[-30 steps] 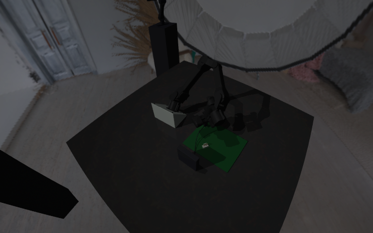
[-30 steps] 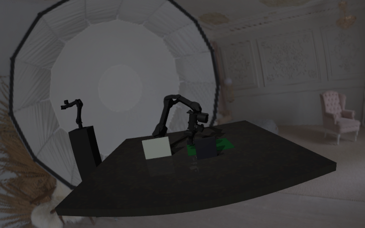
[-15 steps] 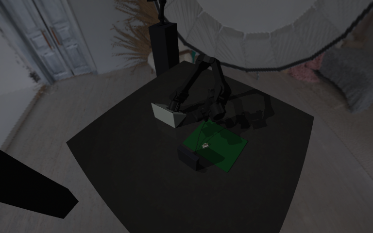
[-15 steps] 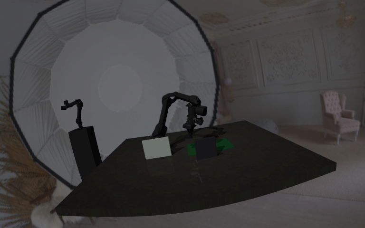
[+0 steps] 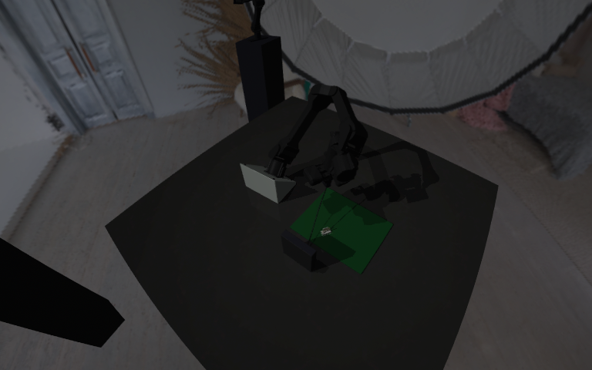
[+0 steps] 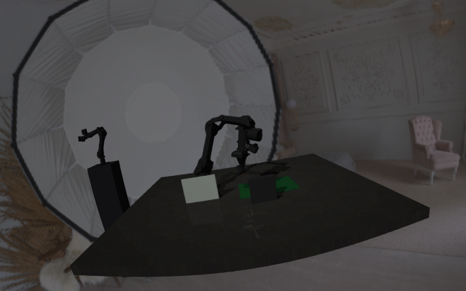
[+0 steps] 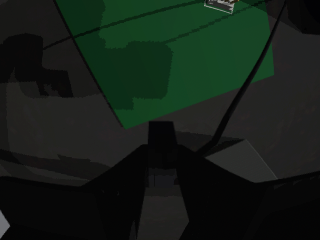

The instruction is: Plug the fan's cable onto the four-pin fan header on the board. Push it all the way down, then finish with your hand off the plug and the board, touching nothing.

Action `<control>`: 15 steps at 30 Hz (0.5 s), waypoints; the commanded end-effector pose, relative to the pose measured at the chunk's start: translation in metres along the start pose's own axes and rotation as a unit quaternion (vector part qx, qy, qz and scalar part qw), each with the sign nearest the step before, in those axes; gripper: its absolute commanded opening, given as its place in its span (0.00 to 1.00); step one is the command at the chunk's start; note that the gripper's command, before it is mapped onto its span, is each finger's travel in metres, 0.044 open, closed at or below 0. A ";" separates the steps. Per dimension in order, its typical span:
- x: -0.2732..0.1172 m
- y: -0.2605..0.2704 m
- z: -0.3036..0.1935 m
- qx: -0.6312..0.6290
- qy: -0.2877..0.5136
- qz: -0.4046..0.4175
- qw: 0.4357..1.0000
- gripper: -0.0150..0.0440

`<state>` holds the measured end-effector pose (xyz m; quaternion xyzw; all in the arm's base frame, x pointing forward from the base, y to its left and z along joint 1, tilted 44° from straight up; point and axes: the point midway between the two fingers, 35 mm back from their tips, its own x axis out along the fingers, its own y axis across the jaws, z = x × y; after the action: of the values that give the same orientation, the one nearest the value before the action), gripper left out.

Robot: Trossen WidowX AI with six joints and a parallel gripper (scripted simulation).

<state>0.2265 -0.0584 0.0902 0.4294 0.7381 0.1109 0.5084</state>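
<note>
My gripper [image 7: 162, 151] [image 6: 241, 168] is shut on the black plug [image 7: 162, 134], which stands out past the fingertips. In the wrist view it appears just off the near corner of the green board [image 7: 220, 60] [image 5: 371, 233] [image 6: 288, 183]; in the top view it is at the board's back corner. The thin black cable [image 7: 245, 87] [image 5: 317, 213] runs nearly straight from the plug side to the dark upright block [image 5: 297, 251] [image 6: 263, 189]. The small pale header [image 5: 326, 231] [image 7: 220, 5] sits on the board, away from the plug. Its pins are too small to tell.
A pale slanted panel [image 5: 264, 183] [image 6: 200, 188] stands beside the arm's base. The dark block stands at the board's front left edge in the top view. A second small arm [image 6: 101, 143] stands on a dark pillar [image 6: 110, 195] behind the table.
</note>
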 end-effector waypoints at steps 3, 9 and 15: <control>-0.005 0.001 0.015 0.072 -0.022 0.000 0.997 0.25; -0.009 0.003 0.033 0.155 -0.045 0.006 0.987 0.25; -0.013 0.005 0.050 0.236 -0.067 0.017 0.969 0.25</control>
<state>0.2632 -0.0757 0.0804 0.5314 0.7130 -0.0527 0.4543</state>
